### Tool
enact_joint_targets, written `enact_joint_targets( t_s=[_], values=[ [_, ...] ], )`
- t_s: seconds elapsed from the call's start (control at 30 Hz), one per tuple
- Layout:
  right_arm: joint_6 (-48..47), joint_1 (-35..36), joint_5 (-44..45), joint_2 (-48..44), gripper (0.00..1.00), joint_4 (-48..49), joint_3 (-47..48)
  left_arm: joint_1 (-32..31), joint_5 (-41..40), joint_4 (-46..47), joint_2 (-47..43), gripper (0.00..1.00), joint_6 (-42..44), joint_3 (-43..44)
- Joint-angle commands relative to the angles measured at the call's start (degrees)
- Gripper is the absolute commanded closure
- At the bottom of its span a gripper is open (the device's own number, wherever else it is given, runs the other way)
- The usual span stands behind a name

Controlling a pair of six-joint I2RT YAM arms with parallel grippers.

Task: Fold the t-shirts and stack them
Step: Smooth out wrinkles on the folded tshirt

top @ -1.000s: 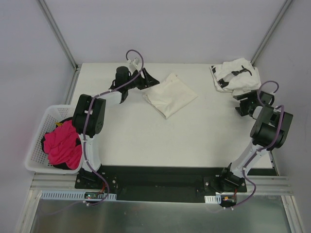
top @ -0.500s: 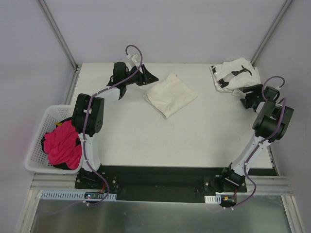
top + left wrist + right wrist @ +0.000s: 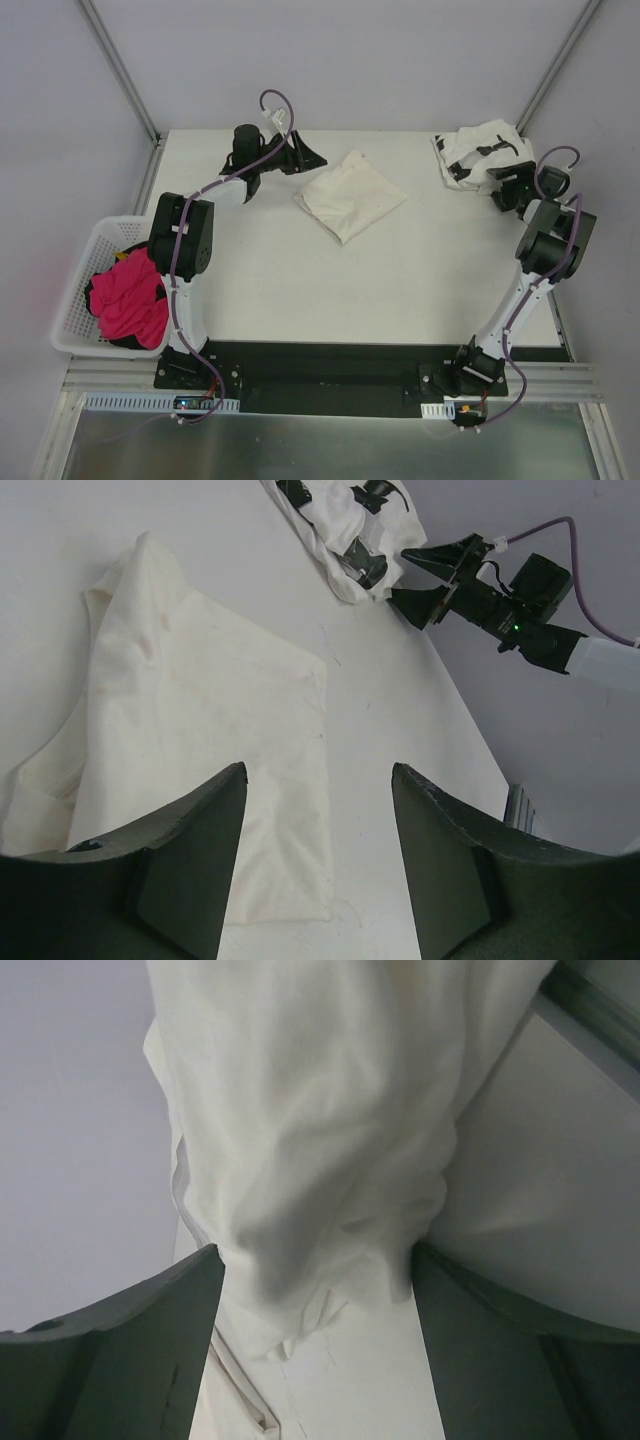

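The cream shirt lies folded in the middle of the table; the printed shirt sits bunched at 1 o'clock. The left gripper is open and empty. The right gripper, open at that shirt's 5 o'clock, likely must grab it to fold next

- Bright, even, diffuse light falls on the white desk; shadows are faint and soft-edged.
- The overhead view is sharp, without glare.
- In the right wrist view, the white t-shirt is very close and softly blurred.
- Fingers of the right gripper look dark and unfocused.
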Motion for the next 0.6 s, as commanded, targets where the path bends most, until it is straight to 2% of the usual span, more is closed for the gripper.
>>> enact_joint_targets(
  t_s=[0.0,0.57],
  values=[
    [-0.7,1.4,2.0,3.7,0.21,-5.1,3.8,0.4,1.7,3.0,-0.7,0.41,0.1,1.1],
    [-1.5,7.6,5.6,14.0,0.21,-15.8,22.3,0.5,2.3,5.0,0.8,0.42,-2.0,1.1]
  ],
)
